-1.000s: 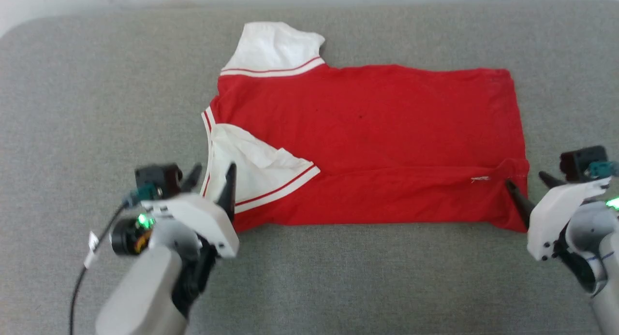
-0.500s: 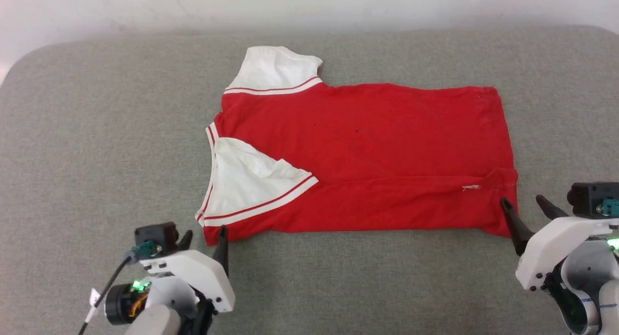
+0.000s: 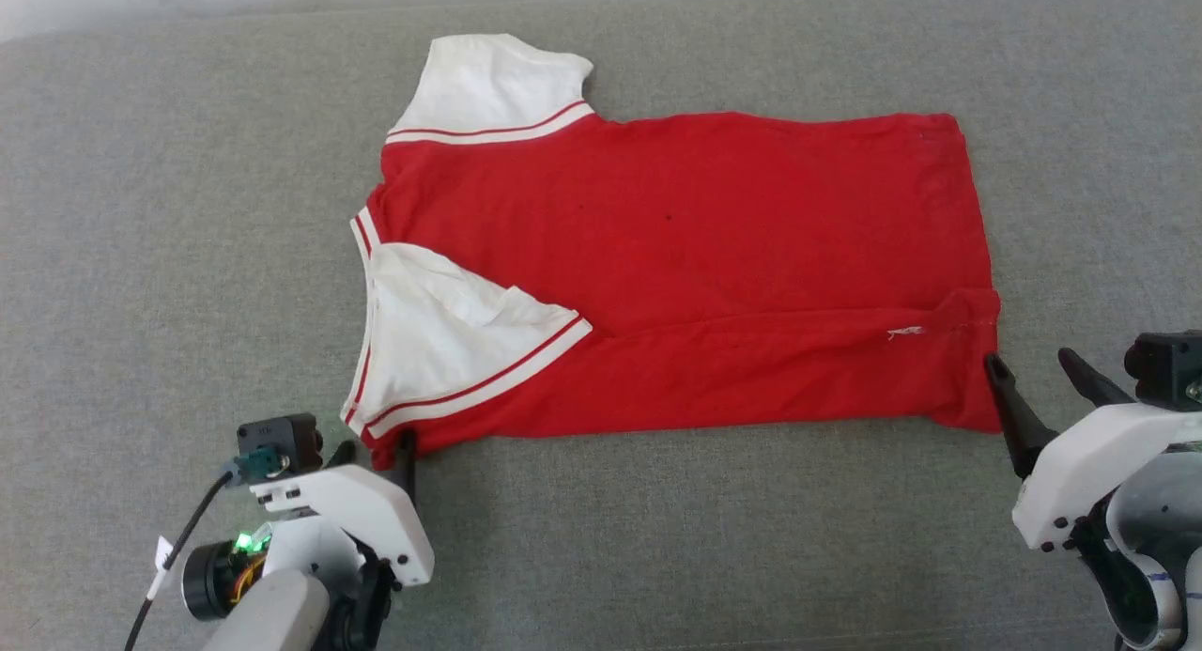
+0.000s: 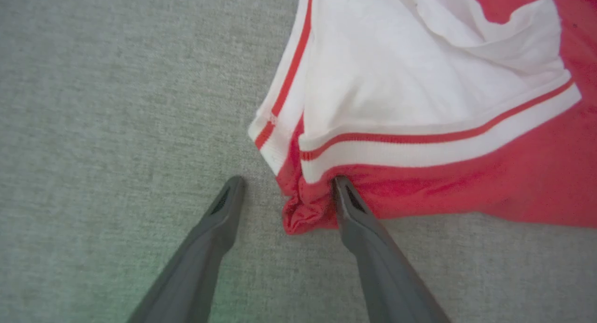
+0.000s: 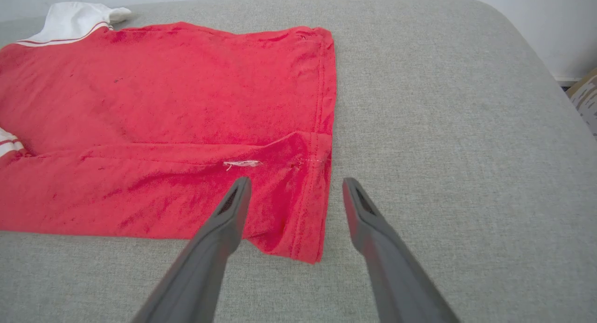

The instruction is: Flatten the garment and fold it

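Observation:
The garment (image 3: 676, 228) lies spread on the grey padded surface, red with white striped sleeve panels at its left end. Its near long edge is folded over onto the body. My left gripper (image 3: 374, 444) stands open at the near left corner. In the left wrist view the bunched red corner (image 4: 303, 211) sits between the left gripper's (image 4: 288, 183) fingers, against the right-hand one. My right gripper (image 3: 1031, 358) is open at the near right corner. In the right wrist view the right gripper (image 5: 296, 182) straddles the hem of the garment (image 5: 163, 104), its left finger (image 5: 224, 220) over red fabric.
The grey padded surface (image 3: 657, 538) runs wide on all sides of the garment. Its rounded right edge (image 5: 550, 66) drops off beside a pale wall, with a patterned object (image 5: 585, 97) beyond. A black cable (image 3: 174, 557) hangs by my left wrist.
The head camera has shifted. My left gripper has drawn back from over the white sleeve panel to the garment's near left corner. The right gripper stays at the near right corner.

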Robot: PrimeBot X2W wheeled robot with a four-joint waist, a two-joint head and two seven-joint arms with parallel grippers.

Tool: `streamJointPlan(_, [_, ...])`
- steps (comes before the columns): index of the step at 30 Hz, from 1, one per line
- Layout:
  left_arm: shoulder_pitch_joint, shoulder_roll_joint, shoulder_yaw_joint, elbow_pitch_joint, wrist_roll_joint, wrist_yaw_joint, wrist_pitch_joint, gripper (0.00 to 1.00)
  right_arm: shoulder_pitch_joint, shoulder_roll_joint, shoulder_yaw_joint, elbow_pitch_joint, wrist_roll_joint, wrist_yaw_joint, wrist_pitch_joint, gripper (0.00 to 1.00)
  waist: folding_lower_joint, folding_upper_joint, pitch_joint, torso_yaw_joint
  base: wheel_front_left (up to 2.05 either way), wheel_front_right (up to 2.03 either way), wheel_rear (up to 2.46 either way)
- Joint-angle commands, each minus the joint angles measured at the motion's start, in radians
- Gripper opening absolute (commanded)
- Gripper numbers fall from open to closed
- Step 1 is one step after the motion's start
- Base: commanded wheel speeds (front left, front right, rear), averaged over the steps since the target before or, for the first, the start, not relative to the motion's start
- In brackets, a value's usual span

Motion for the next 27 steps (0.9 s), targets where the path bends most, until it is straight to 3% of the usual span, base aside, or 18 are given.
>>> streamJointPlan(1, [0.008, -0.020, -0.026, 0.046, -0.018, -0.016, 0.037, 0.00, 0.002, 0.003, -0.005, -0.005, -0.008, -0.002, 0.003, 1.00, 0.0002, 0.0000, 0.007, -0.005, 0.00, 0.00, 0.00])
streamJointPlan(12, [0.003, -0.071, -0.016, -0.001, -0.037, -0.103, -0.119, 0.00, -0.023, 0.027, -0.112, 0.109, -0.095, -0.002, 0.045, 1.00, 0.0002, 0.0000, -0.053, 0.063, 0.00, 0.00, 0.00])
streamJointPlan(25, [0.001, -0.045, -0.040, -0.143, 0.003, -0.080, -0.114, 0.00, -0.124, 0.069, -0.159, 0.407, -0.149, -0.002, 0.066, 1.00, 0.0002, 0.0000, -0.009, 0.117, 0.00, 0.00, 0.00])
streamJointPlan(27, [0.003, -0.044, -0.045, -0.145, 0.003, -0.084, -0.114, 0.00, -0.125, 0.070, -0.151, 0.440, -0.135, -0.002, 0.071, 0.27, 0.0002, 0.0000, -0.014, 0.122, 0.00, 0.00, 0.00])
